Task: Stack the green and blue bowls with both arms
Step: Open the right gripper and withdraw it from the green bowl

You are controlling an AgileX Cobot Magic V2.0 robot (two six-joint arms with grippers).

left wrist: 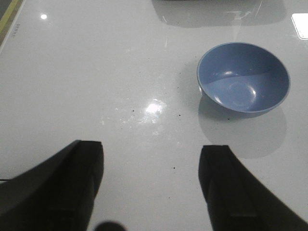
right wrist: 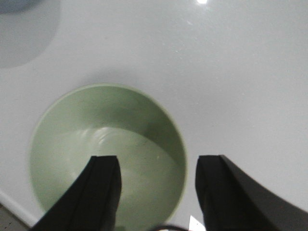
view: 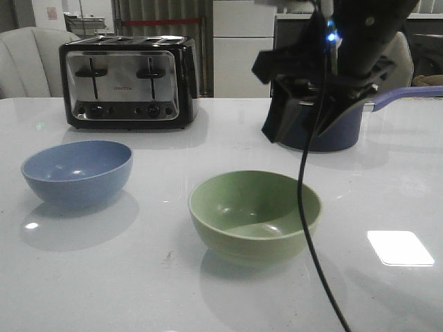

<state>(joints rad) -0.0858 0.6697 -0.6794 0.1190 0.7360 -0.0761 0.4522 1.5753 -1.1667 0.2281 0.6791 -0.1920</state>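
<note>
The dusty blue bowl [view: 77, 173] stands upright on the white table at the left. The pale green bowl [view: 255, 216] stands upright near the middle. My right gripper [view: 285, 124] hangs above and behind the green bowl. In the right wrist view it is open [right wrist: 159, 166], with one finger over the inside of the green bowl [right wrist: 86, 144] and the other outside its rim, holding nothing. My left gripper [left wrist: 151, 151] is open and empty over bare table. The blue bowl [left wrist: 243, 79] lies ahead of it and to one side. The left gripper does not show in the front view.
A black and chrome toaster [view: 128, 83] stands at the back left. A dark navy saucepan [view: 332, 131] with a purple handle [view: 412, 93] stands at the back right, behind my right gripper. A black cable [view: 308, 228] hangs down across the green bowl.
</note>
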